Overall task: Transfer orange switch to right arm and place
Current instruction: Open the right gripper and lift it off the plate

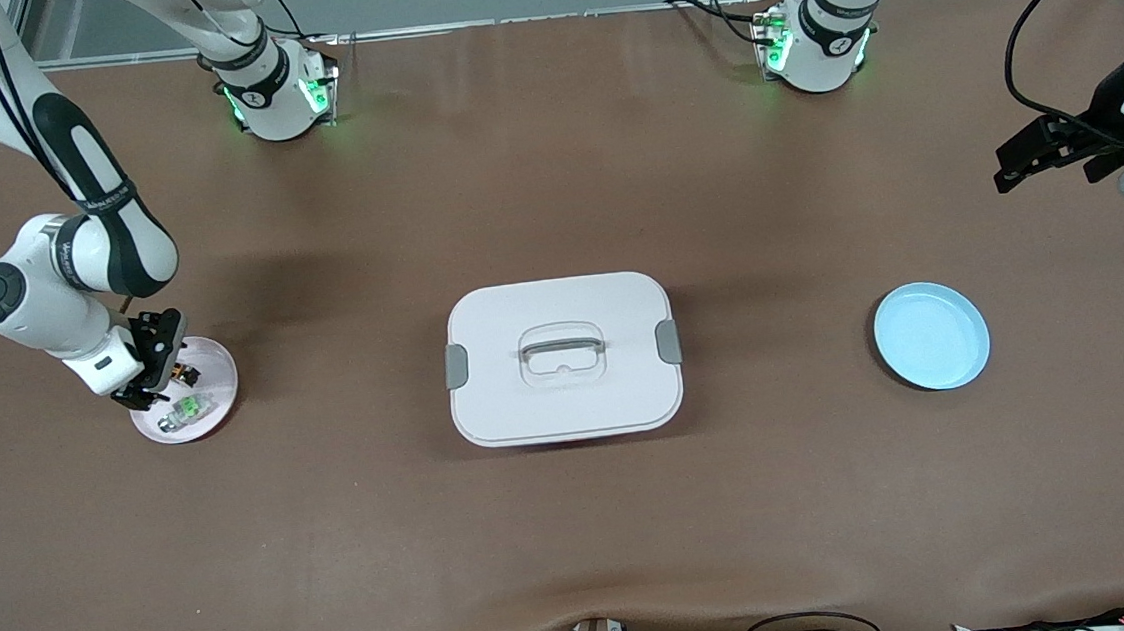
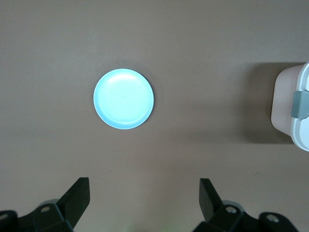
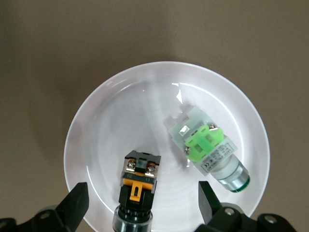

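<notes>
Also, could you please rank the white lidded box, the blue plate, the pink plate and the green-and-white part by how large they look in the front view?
1. White lidded box
2. Blue plate and pink plate: they look alike, and the right arm hides part of the pink one, so no ranking.
3. Green-and-white part

The counter [image 1: 578,515] is plain brown, and on it the lidded box [image 1: 562,358] is white with grey latches, one plate [image 1: 931,336] is pale blue and the other plate [image 3: 120,121] is pinkish white. The switch [image 3: 139,181] is black with an orange face and silver screws, and the other part [image 3: 207,147] is white and bright green with a silver end. Both arms are white with black joints; the right end effector [image 3: 140,205] and left end effector [image 2: 145,203] are black.
</notes>
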Robot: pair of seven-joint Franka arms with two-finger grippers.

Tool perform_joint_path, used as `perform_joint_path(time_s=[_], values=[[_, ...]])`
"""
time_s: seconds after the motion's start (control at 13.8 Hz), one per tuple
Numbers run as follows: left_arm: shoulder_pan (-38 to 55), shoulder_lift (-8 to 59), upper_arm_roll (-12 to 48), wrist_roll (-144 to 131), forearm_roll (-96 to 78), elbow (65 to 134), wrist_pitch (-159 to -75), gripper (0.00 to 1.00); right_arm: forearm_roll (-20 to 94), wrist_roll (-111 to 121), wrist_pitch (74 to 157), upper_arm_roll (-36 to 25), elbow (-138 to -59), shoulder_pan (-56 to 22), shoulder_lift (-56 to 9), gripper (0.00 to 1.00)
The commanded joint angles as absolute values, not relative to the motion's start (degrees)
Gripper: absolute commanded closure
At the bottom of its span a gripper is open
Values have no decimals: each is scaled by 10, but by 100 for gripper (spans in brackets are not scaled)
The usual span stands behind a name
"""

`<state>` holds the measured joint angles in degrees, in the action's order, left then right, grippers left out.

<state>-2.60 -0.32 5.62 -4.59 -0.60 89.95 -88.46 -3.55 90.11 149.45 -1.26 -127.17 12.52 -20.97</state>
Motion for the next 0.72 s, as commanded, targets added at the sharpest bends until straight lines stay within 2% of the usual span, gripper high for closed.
perform_joint_path(time_s=[0.0,0.51,0.65], values=[[-27,-18,57,-48,4,910,-882,0,-42,879,1430,0,-1255,132,-172,0],[-28,-17,57,-47,4,909,-882,0,-42,772,1278,2,-1142,123,-134,0],[-28,-15,57,-47,4,907,-883,0,-43,717,1265,2,-1115,115,-134,0]])
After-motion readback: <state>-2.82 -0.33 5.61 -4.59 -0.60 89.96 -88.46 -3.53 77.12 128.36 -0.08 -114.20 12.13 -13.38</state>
